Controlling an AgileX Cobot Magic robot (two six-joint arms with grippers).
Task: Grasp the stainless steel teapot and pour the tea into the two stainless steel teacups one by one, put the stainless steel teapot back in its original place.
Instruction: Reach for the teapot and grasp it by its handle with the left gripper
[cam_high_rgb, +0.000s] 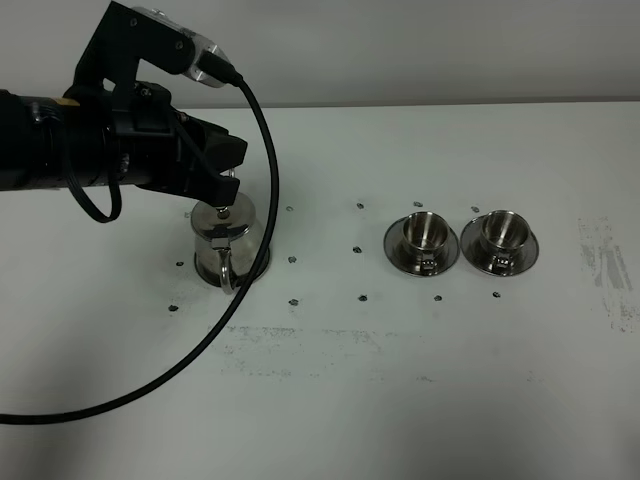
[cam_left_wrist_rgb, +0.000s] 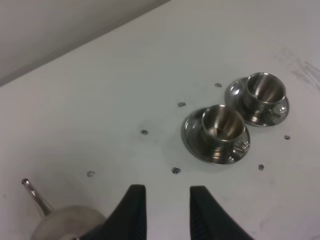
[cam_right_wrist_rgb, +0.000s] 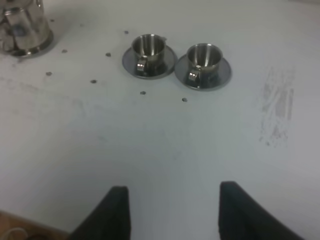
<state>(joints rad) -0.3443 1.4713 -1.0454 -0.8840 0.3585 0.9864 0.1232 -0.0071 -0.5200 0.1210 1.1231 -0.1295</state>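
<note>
My left tool (cam_left_wrist_rgb: 166, 190), fingers narrowly apart and empty, hovers above the stainless steel teapot (cam_high_rgb: 222, 245) standing at the counter's (cam_high_rgb: 400, 400) left. The two stainless steel teacups (cam_high_rgb: 421, 232) (cam_high_rgb: 500, 232) sit side by side to its right. My right tool (cam_right_wrist_rgb: 173, 187) gapes wide.

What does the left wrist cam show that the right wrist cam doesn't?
Left wrist only: the teapot from above with its thin spout, plus the left pincer, narrowly open. Right wrist only: the teapot's side wall, plus the right pincer, wide open. Both: the two cups on saucers, and the white table.
</note>
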